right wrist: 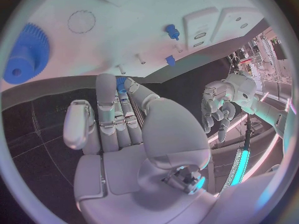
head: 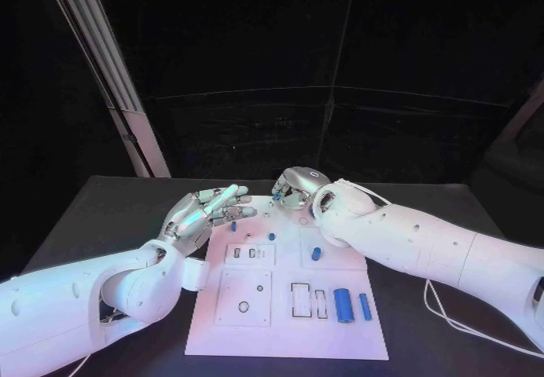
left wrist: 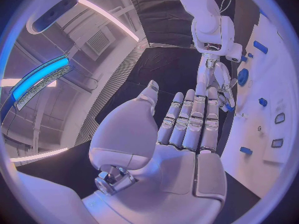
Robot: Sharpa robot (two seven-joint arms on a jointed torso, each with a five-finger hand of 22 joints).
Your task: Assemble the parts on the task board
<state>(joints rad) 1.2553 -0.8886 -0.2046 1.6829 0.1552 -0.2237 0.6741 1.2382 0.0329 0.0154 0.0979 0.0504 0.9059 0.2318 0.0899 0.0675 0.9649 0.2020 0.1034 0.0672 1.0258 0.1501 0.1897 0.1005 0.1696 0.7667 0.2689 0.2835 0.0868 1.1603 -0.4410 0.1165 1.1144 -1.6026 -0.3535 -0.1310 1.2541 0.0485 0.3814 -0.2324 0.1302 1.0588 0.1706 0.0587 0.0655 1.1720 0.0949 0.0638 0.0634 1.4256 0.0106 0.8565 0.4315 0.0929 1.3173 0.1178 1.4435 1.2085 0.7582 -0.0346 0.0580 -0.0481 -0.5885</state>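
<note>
The white task board point(head: 289, 314) lies in the middle of the black table point(head: 102, 212), and everything here is placed from it. The left hand point(head: 204, 210) hovers just off the board's far left corner, palm sideways, fingers straight and close together, holding nothing (the left wrist view shows the palm bare). The right hand point(head: 297, 188) is over the board's far edge with its fingers curled down; in the right wrist view a small blue part point(right wrist: 121, 84) sits at its fingertips point(right wrist: 127, 87), though whether it is actually pinched I cannot tell. A blue gear point(right wrist: 25, 55) lies flat on the board. Two blue cylinders point(head: 343, 305) lie side by side near the board's near right corner, and a small blue peg point(head: 316, 254) lies near its middle.
</note>
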